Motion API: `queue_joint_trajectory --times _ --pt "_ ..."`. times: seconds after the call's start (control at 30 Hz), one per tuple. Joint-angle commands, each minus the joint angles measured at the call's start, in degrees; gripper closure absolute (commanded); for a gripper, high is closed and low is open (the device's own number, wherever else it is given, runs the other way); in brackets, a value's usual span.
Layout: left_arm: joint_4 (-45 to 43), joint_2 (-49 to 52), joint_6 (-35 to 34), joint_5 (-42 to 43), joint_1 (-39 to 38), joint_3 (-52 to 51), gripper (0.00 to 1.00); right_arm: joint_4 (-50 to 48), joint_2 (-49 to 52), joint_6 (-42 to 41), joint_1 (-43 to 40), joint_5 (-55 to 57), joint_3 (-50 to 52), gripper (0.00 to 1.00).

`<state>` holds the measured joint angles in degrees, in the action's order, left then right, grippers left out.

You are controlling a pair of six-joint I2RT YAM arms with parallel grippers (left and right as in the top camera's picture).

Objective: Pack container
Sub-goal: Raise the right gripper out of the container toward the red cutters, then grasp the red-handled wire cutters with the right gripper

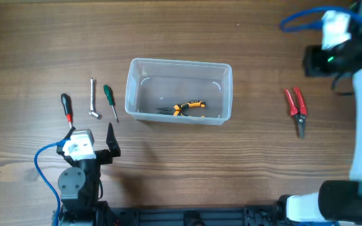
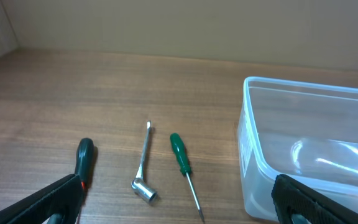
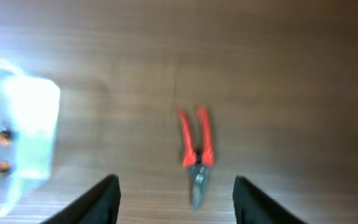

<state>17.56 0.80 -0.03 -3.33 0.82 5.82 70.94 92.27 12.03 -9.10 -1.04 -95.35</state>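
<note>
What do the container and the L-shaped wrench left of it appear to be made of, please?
The container looks like clear, glossy plastic: see-through walls with bright reflections. The L-shaped wrench looks like bare, shiny metal, silvery throughout.

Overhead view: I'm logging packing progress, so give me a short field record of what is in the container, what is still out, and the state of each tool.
container: clear tub, mid-table
inside: orange-handled pliers
out, on the container's left in the overhead view: red-and-black screwdriver, metal socket wrench, green screwdriver
out, on its right: red pliers
left tool: open, empty, facing the three items on that side
right tool: open, empty, above the red pliers
packed so far: one of five
</note>
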Motion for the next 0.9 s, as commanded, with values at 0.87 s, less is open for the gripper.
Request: queue_joint_trajectory --times 0.87 --pt "-0.2 -0.4 0.9 -0.3 0.3 -0.4 0.0 -25.4 14.8 -1.6 -1.2 7.5 29.3 0.49"
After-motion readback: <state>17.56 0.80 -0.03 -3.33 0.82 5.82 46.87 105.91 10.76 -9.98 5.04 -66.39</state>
